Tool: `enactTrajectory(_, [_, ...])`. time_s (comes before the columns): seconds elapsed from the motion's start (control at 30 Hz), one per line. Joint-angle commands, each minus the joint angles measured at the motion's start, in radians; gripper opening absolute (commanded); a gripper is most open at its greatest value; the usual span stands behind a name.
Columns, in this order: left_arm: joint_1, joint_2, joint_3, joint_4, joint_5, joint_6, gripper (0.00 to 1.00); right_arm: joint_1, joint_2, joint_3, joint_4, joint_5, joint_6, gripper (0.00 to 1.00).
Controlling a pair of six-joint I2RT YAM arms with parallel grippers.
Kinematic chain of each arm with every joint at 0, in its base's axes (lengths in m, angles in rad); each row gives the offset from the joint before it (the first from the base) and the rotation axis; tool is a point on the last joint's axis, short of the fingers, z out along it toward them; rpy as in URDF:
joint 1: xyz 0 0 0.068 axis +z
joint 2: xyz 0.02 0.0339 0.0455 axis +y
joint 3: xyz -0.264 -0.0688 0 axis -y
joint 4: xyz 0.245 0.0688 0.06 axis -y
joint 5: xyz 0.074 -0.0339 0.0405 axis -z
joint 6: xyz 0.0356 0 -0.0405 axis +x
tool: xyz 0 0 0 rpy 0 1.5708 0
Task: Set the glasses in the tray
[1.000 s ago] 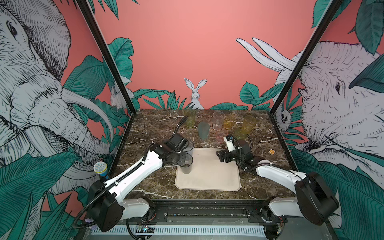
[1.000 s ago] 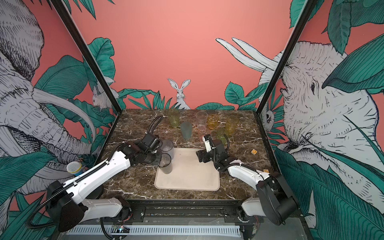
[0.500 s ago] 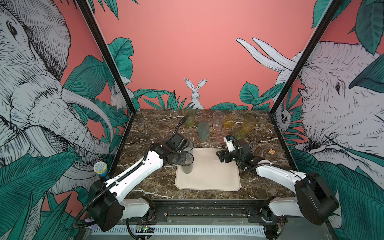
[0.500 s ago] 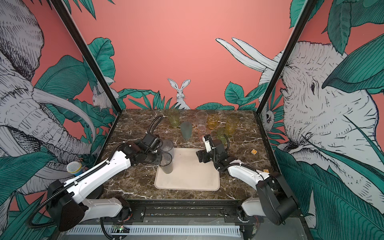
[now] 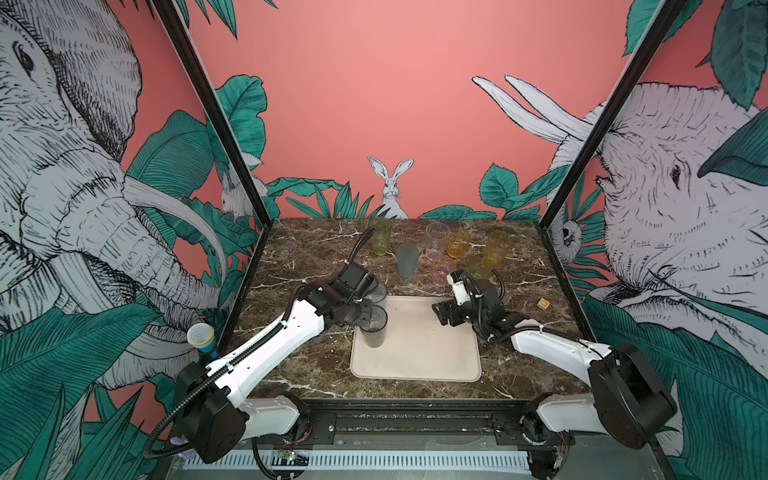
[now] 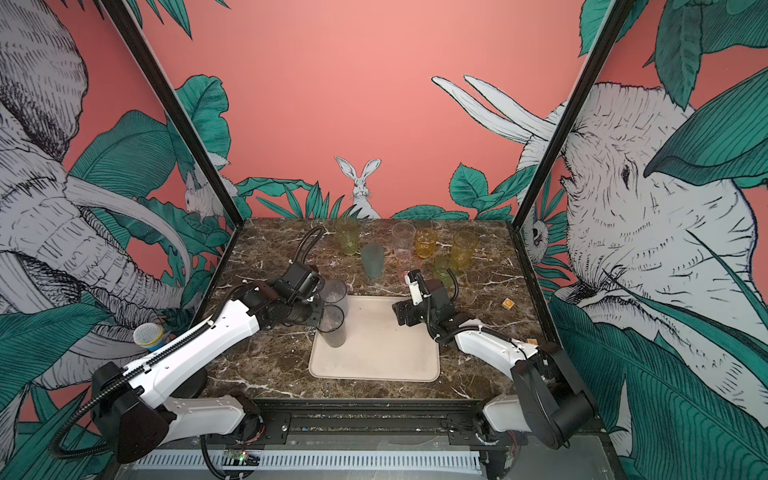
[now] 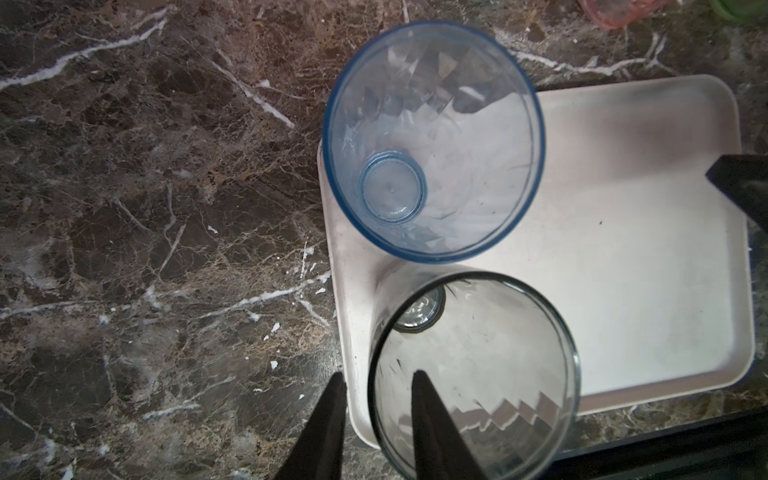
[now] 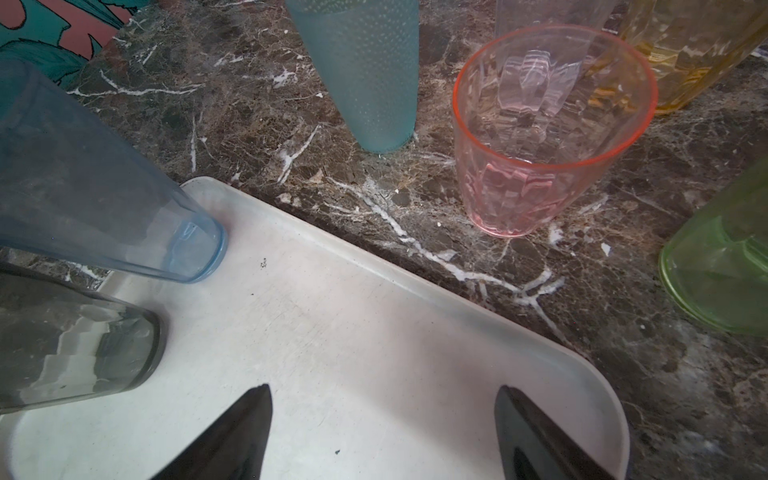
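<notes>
Left wrist: end effector [image 7: 379, 374] loosened around glass [image 7: 478, 365].

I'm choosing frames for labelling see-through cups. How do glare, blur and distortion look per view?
In both top views light is even, without glare, but the yellow glass at the back is small and faint. Left wrist view: blue glass and grey glass rims sharp, tray washed out. Right wrist view: pink glass crisp; blue glass stretched toward the edge.

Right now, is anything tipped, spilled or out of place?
Nothing tipped or spilled: the blue-tinted tumbler and smoky grey tumbler stand upright in the cream rectangular tray. One small orange block sits stray on the marble tabletop.
</notes>
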Motion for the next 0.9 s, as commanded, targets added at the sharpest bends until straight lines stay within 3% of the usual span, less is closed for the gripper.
enactTrajectory(0.0, [-0.003,-0.033,0.065,-0.06,-0.027,0.015,0.32,0.007,-0.007,0.024,0.022,0.01,-0.007,0.86])
enactTrajectory(0.43, [-0.002,0.059,0.305,-0.109,-0.111,0.072,0.51,0.007,-0.031,0.013,0.03,0.002,-0.003,0.86])
enactTrajectory(0.73, [0.106,0.205,0.486,-0.069,-0.064,0.098,0.6,0.007,-0.04,0.01,0.034,-0.001,0.002,0.86])
enactTrajectory(0.87, [0.15,0.265,0.537,-0.038,-0.049,0.098,0.68,0.007,-0.041,0.007,0.044,-0.013,0.011,0.86])
